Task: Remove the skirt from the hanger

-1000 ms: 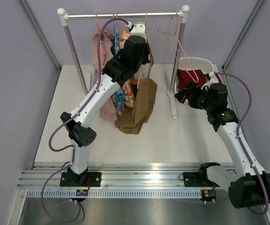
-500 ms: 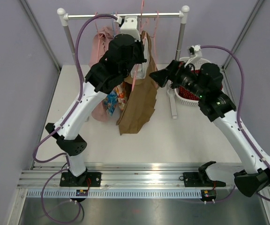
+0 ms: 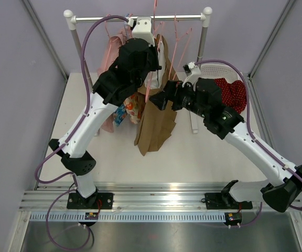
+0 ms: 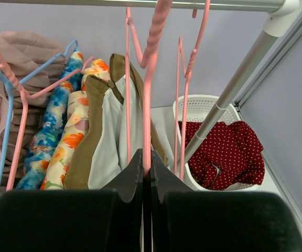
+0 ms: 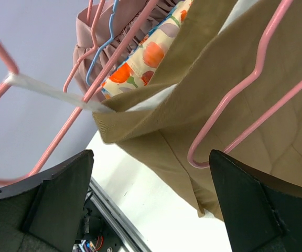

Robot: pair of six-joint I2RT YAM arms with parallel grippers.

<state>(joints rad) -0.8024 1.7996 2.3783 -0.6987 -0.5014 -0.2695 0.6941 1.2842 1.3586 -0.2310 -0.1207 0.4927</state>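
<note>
- The tan skirt (image 3: 153, 123) hangs on a pink hanger (image 4: 147, 115) from the metal rail (image 3: 98, 18) of the clothes rack. It is near the middle of the rail and drapes down over the white counter (image 3: 203, 157).
- In the left wrist view the skirt's waistband gapes open and shows a white lining inside.
- The left gripper (image 4: 146, 170) is pinched tight on the hanger's straight pink stem, just below the twisted neck. Its two dark fingers are pressed together around the wire.
- The right gripper (image 5: 151, 155) is spread wide and holds nothing.
- It is raised to the skirt's right side, at the upper part of the cloth. In its own camera the skirt's waistband edge and a bend of pink hanger wire sit between the two fingers (image 5: 62, 199). I cannot tell whether either finger touches the fabric.
- Just to the left of the skirt hangs a floral garment (image 4: 75, 126) in orange and blue. Beyond it a dusty-pink garment (image 4: 14, 52) hangs beside a blue hanger (image 4: 4, 105).
- To the right of the held hanger, a bare pink hanger hangs on the rail.
- A white laundry basket (image 3: 214, 69) stands on the counter by the rack's right post, with a red polka-dot garment (image 3: 234, 94) lying in it.
</note>
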